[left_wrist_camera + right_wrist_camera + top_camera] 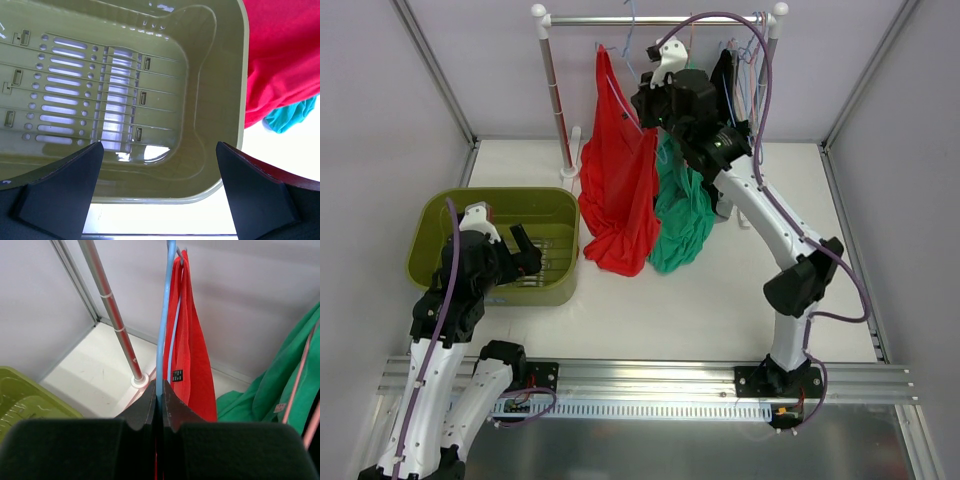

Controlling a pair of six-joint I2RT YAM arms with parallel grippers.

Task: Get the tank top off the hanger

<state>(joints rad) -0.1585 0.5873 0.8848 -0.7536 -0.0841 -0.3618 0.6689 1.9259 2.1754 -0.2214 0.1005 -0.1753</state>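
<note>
A white table (720, 300) fills the middle of the top view. At the left middle an olive green bin (495, 195) stands on it, close to the left edge. At the upper middle, the white foot (570, 168) of a clothes rack's post sits near the back. In the centre, the lower ends of a red tank top (620, 230) and a green garment (682, 230) appear to reach the surface, side by side and touching. A metal rail (650, 378) borders the bottom edge.

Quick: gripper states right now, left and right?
Left gripper: open, holding nothing, above the green bin.
Right gripper: closed on the blue hanger carrying the red tank top.
</note>
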